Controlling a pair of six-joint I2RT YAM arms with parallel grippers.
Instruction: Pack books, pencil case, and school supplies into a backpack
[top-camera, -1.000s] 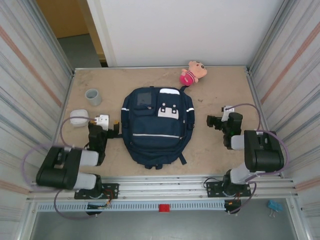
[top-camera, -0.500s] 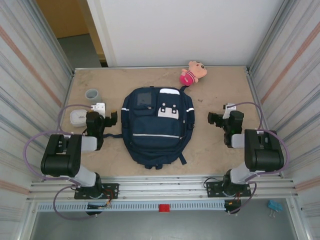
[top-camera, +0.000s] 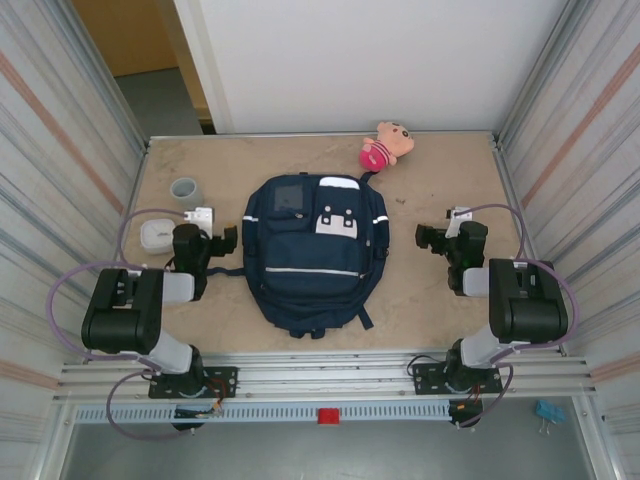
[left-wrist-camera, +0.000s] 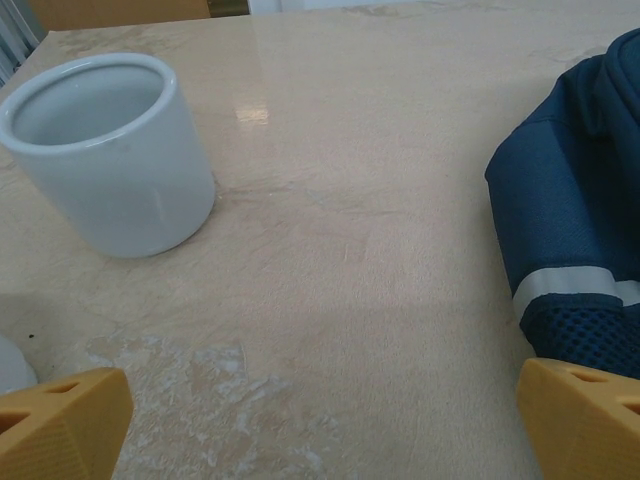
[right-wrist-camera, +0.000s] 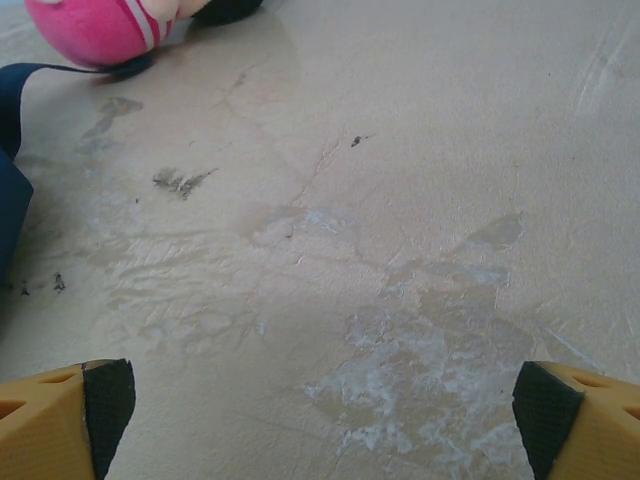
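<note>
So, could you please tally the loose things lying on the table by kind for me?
Backpack: 1
Plush toy: 1
Cup: 1
Small pale oblong item: 1
Total: 4

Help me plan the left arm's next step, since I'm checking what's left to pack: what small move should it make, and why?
Probably swing the open left gripper to its left, toward the small pale oblong item. That item lies on the table close beside the gripper, outside the backpack. Whether the backpack is zipped shut is hard to tell.
</note>
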